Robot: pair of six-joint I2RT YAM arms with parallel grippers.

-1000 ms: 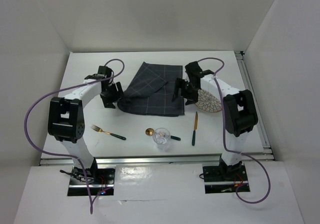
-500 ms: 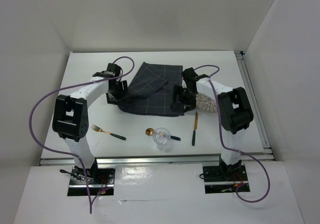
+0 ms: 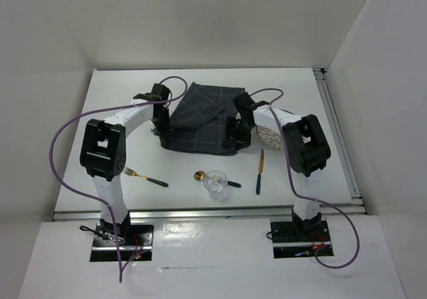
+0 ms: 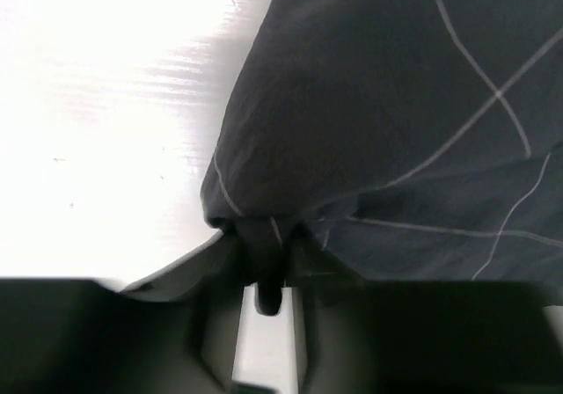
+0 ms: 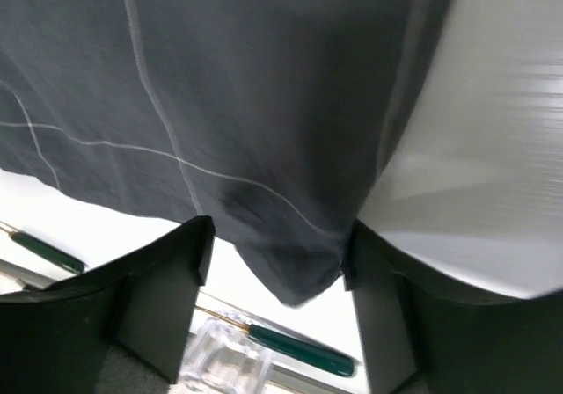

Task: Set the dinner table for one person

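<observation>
Overhead, the white surface is filling the middle of the view, stretching away from the two arm bases at its near edge. A dark grey napkin with thin pale grid lines is lying on the far middle of it, partly folded over itself. The left tool is sitting at the napkin's near left corner and the right tool at its near right corner. From up here I cannot tell how wide either one is standing. A patterned plate is peeking out just beside the right arm. Nearer the bases, a fork, a gold-bowled spoon, a clear glass and a knife are lying in a loose row, with the glass covering the spoon's middle.

Through the left wrist camera, the left tool is pinching the napkin's corner. Its fingers are drawn close together with bunched cloth squeezed between them, and the tip is poking out below.

Through the right wrist camera, the right tool is partly open and closing, its fingers flanking the napkin's corner without clamping it. Beyond them, the glass and the spoon's green handle are showing on the surface.
</observation>
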